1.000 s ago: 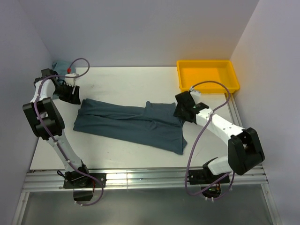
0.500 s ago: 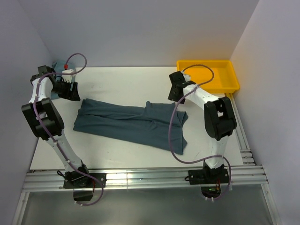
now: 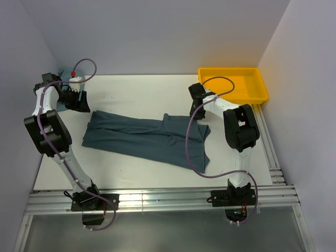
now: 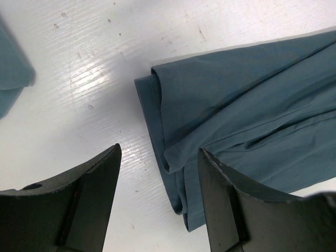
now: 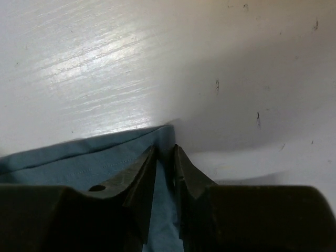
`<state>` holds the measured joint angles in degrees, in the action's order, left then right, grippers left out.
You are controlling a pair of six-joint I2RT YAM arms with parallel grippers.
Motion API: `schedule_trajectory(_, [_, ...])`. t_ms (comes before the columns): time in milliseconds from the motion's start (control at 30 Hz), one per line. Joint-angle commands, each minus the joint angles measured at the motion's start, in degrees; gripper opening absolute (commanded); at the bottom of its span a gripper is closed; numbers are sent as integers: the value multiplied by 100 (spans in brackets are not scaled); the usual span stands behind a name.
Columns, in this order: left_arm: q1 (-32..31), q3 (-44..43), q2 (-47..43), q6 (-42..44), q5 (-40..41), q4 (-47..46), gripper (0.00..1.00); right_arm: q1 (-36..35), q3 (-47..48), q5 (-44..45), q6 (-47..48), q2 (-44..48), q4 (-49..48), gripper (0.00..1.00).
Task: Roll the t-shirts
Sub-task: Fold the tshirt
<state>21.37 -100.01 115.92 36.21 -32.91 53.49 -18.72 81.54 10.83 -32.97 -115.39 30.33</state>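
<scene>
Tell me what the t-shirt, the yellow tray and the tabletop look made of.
The t-shirt: soft knit, probably cotton, matte; it lies in limp folds with stitched hems.
The yellow tray: likely moulded plastic, smooth, uniform colour, rounded rim.
The table: hard white board, maybe laminate, slightly glossy; it shows glare and small scuffs.

Arms (image 3: 44, 123): white link shells, black joint housings, both alike.
Cables (image 3: 188, 152): dusky purple, one per arm, hanging in loose loops.
Bases (image 3: 92, 202): black blocks on a silver slotted rail (image 3: 157, 202).
Left end effector (image 4: 158, 152): broad matte-black fingers (image 4: 79, 199), rough-edged.
Right end effector (image 5: 165, 148): dark, tapering to thin tips.
</scene>
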Motion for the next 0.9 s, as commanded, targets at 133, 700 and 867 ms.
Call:
schedule_trajectory(133, [8,-124,-351,-43,-216,38,65,105,143,-37,28,227,-185,5])
schedule_trajectory(700, [8,-89,-342,-17,-269,117,64,-623,-1412,50,-139,2485,-668,0])
schedule_trajectory(867, [8,-28,-359,44,-225,126,64,-1089,-2140,156,-385,3075,-739,0])
